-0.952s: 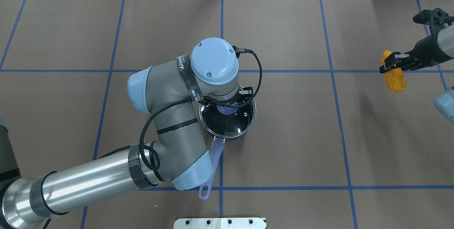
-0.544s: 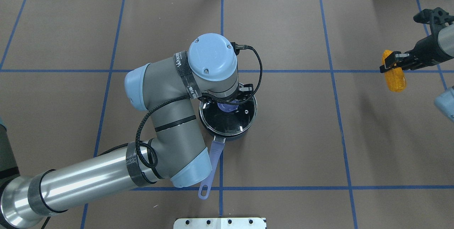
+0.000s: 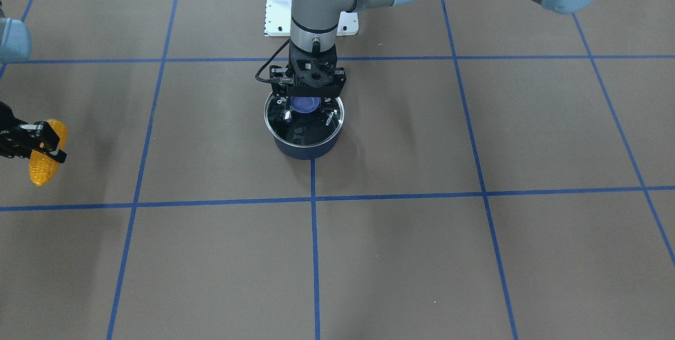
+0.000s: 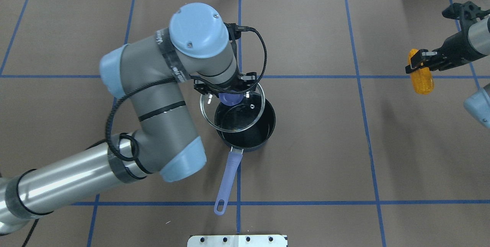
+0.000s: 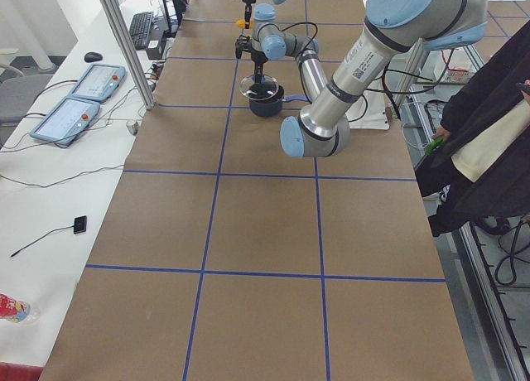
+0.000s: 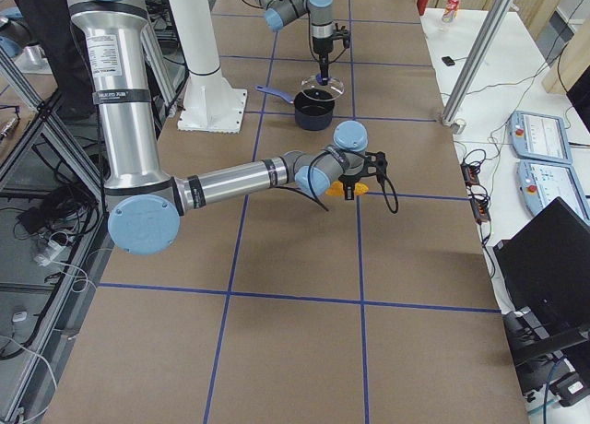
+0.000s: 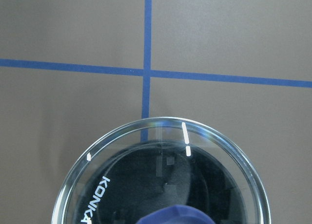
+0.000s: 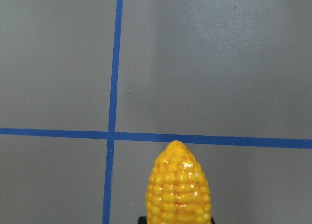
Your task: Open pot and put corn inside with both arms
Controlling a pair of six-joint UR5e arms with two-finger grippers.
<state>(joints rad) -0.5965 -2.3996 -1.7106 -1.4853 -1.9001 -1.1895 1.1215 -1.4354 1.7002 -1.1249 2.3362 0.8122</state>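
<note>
The grey left arm's black left gripper (image 4: 229, 94) hangs above the middle of the brown paper-covered table (image 4: 306, 155). Its fingers are clamped on the purple knob (image 4: 231, 98) of a round clear glass lid (image 4: 214, 118). That glass lid is level in the air, off the rim but overlapping the mouth of the small dark navy saucepan (image 4: 271, 128). The saucepan stands on the table with its long lavender handle (image 4: 227, 180) pointing back toward the robot. Far right, well apart from the saucepan, the right gripper (image 4: 416, 63) has its fingers pinched across an orange-yellow corn cob (image 4: 422, 82), held above the table.

The step in hand looks like clearing the lid away. To do that well, keep the knob squeezed firmly and the glass level, and carry it leftward until nothing covers the mouth, leaving the right arm room. Only then should the cob travel over, centre above the black interior and go low before release.
</note>
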